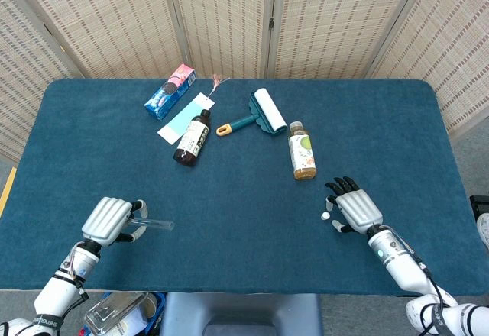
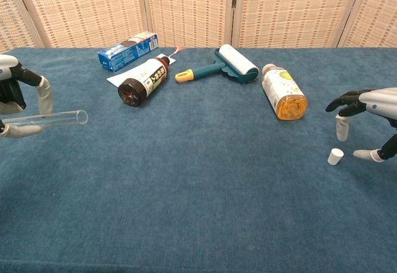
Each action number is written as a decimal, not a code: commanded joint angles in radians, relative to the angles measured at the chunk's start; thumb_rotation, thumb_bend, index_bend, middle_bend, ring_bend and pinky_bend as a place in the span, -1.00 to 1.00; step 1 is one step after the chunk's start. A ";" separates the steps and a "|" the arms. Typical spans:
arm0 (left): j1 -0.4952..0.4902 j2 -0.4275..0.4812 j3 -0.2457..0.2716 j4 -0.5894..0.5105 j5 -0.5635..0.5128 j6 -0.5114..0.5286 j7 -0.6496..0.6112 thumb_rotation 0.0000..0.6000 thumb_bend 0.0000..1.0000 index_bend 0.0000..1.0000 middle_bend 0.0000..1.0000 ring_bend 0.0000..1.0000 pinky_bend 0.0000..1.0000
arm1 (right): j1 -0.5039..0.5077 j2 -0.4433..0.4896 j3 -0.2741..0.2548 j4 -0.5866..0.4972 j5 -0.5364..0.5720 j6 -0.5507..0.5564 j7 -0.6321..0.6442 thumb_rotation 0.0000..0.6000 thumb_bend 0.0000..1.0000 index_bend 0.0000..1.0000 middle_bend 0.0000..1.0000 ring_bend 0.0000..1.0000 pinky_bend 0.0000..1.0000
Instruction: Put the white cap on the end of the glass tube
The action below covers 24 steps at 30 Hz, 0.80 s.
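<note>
No legible txt on labels.

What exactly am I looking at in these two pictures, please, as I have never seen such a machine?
It is a two-armed robot with mechanical hands at a blue-covered table. One picture looks down from its head, the other forward from its chest. The left hand holds a clear glass tube. The right hand is open over a small white cap standing on the cloth. Further back lie a dark brown bottle, a yellow drink bottle, a white lint roller and a blue box.
</note>
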 commanded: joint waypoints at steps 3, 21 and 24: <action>0.001 -0.003 0.000 0.004 0.002 -0.002 -0.004 1.00 -0.31 0.19 1.00 1.00 1.00 | 0.007 -0.019 0.001 0.022 0.010 -0.014 -0.005 1.00 -0.43 -0.12 -0.74 -1.00 -1.00; 0.004 -0.002 -0.002 0.007 0.007 -0.005 -0.013 1.00 -0.31 0.19 1.00 1.00 1.00 | 0.025 -0.069 0.007 0.077 0.030 -0.045 -0.010 1.00 -0.41 -0.09 -0.72 -1.00 -1.00; 0.005 -0.001 -0.002 0.009 0.007 -0.006 -0.015 1.00 -0.31 0.19 1.00 1.00 1.00 | 0.028 -0.074 0.010 0.082 0.034 -0.047 -0.010 1.00 -0.41 -0.08 -0.72 -1.00 -1.00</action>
